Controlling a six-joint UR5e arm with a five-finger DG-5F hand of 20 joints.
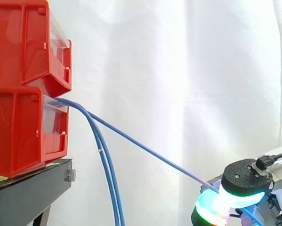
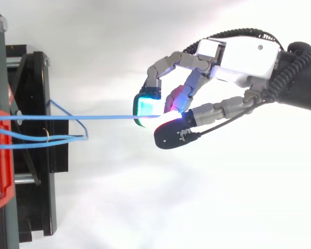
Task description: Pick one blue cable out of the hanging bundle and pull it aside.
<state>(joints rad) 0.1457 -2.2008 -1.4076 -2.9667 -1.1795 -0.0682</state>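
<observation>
Blue thin cable [image 2: 108, 117] is pinched taut between the curled glowing fingers [image 2: 147, 106] of your hand [image 2: 233, 57]. The hanging blue bundle [image 1: 108, 174] sits well beyond them, by the red plastic bins [image 1: 23, 136]. Pull-aside step; next, hold the pinch and draw further.

a white curtain [image 1: 178, 70] hangs across the side view in soft vertical folds. bright light comes through it, strongest toward 4 o'clock (there the folds nearly wash out). at 10 o'clock an upper red bin [image 1: 23, 47] is stacked on a lower red bin [image 1: 18, 136] at 9 o'clock. both rest on a black stand [image 1: 28, 193] at 8 o'clock, with a silver bolt [image 1: 69, 175] at its front edge. from above, the stand lies at 9 o'clock against a pale white ground [image 2: 145, 207].
</observation>
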